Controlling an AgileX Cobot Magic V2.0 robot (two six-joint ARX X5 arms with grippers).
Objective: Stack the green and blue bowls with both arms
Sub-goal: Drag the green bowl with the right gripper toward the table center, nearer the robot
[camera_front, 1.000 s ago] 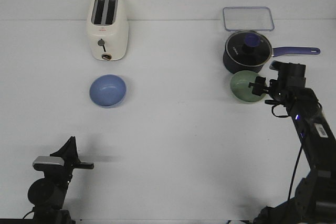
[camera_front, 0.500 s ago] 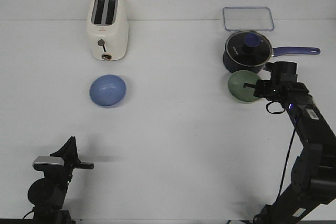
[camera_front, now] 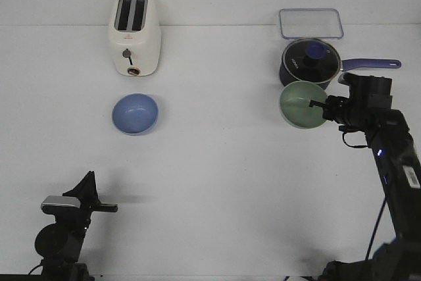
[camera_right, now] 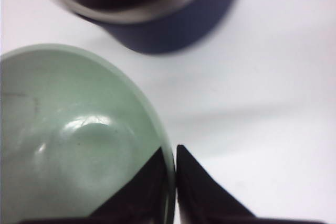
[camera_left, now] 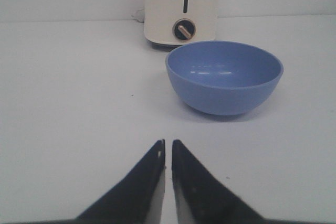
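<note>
The pale green bowl (camera_front: 300, 104) hangs tilted above the table at the right, its opening facing the camera. My right gripper (camera_front: 320, 105) is shut on its rim, one finger inside and one outside; the right wrist view shows the bowl (camera_right: 68, 140) and the gripper (camera_right: 173, 153) pinching the rim. The blue bowl (camera_front: 135, 113) stands upright on the table at the left, in front of the toaster; it also shows in the left wrist view (camera_left: 224, 77). My left gripper (camera_left: 167, 144) is shut and empty, low near the front left (camera_front: 108, 208), well short of the blue bowl.
A cream toaster (camera_front: 134, 33) stands behind the blue bowl. A dark-blue lidded saucepan (camera_front: 310, 64) with a long handle sits just behind the green bowl. A clear lidded container (camera_front: 310, 23) lies at the back right.
My right gripper has lifted the green bowl off the table and tilted it toward the camera, moving it slightly left. The left arm and blue bowl have not moved.
</note>
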